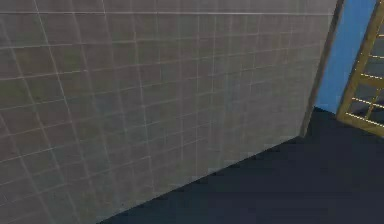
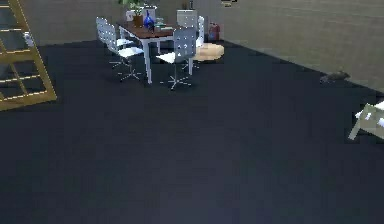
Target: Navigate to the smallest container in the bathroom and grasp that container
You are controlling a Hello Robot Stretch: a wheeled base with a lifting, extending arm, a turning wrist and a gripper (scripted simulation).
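A grey tiled wall stands close ahead in the forward view and runs back toward the right, with dark floor at its foot. A blue wall and a wooden lattice-framed door show at the forward view's right edge. The same wooden door appears at the arm side view's left edge.
A dining table with several white wire chairs stands far out at the upper middle of the arm side view, a blue vase on it. A round beige cushion lies beside it. A pale wooden piece sits at the right edge. Wide dark floor lies between.
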